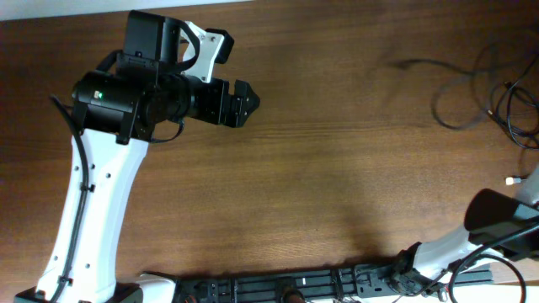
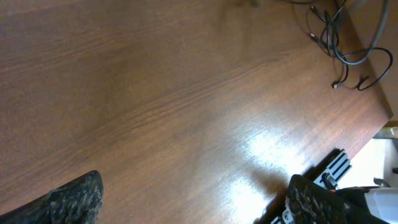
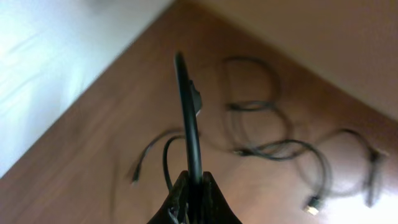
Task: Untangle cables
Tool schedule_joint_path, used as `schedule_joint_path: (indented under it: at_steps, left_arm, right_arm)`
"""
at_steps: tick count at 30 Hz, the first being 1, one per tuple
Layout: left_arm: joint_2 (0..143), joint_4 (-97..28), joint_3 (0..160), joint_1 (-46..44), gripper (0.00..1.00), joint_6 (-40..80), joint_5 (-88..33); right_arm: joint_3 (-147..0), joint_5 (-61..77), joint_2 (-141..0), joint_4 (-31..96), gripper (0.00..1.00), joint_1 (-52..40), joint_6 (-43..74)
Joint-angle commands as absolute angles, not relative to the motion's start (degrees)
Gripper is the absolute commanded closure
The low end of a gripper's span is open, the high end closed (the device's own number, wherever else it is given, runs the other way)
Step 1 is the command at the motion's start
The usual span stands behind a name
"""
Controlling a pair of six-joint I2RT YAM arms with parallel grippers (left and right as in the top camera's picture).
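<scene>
The cables (image 1: 493, 101) lie as thin black loops at the table's far right edge, and one light plug tip (image 1: 511, 180) shows nearer the front. In the left wrist view the cables (image 2: 339, 43) sit far off at the upper right. My left gripper (image 1: 246, 102) hovers over bare wood at the upper left, open (image 2: 196, 205), with nothing between its fingers. My right gripper (image 3: 194, 180) is shut on one black cable (image 3: 188, 112), which rises straight from the jaws. Other cable loops (image 3: 273, 146) and a light-tipped plug (image 3: 313, 204) lie on the wood beyond it.
The right arm (image 1: 505, 223) enters at the bottom right corner, and its gripper is outside the overhead view. A black rail (image 1: 320, 284) runs along the table's front edge. The table's right edge (image 2: 373, 93) runs close to the cables.
</scene>
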State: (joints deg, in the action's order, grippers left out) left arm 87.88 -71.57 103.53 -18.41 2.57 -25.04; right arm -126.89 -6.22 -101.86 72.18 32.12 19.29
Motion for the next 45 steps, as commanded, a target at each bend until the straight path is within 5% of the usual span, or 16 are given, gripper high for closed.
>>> schedule_joint_path:
  at_steps: [1,5,6,7,24,31,40,45]
  left_arm:
    - [88.18,-71.44,104.29,-18.48,0.05,1.61,-25.04]
    - [88.20,-71.20,104.29,-18.50,0.05,1.63,-25.04]
    - [88.20,-71.22,104.29,-18.48,0.05,1.63,-25.04]
    - [88.20,-71.22,104.29,-18.48,0.05,1.63,-25.04]
    - [88.20,-71.18,104.29,-18.48,0.06,1.67,-25.28]
    - [88.20,-70.83,104.29,-18.50,0.06,1.67,-25.30]
    - [88.20,-71.02,104.29,-18.48,0.07,1.67,-26.13]
    - [88.18,-71.75,104.29,-18.48,0.06,1.65,-26.11]
  right_arm:
    - [-128.27,-6.04,-101.19,72.75,0.96,41.36,21.47]
    - [-128.27,-6.04,-101.41,72.40,0.93,45.56,21.45]
    - [-128.18,-6.04,-101.62,72.23,0.41,46.00,21.45]
    - [-127.96,-6.04,-101.75,72.18,0.02,46.22,21.45]
    - [-126.63,4.05,-106.52,83.96,0.01,44.91,16.95]
    - [-111.83,-0.32,-110.32,93.25,0.01,42.83,20.43]
    - [-88.60,-2.63,-110.32,81.49,0.00,35.51,18.22]
    - [-78.78,-2.57,-110.32,70.30,0.10,31.64,5.98]
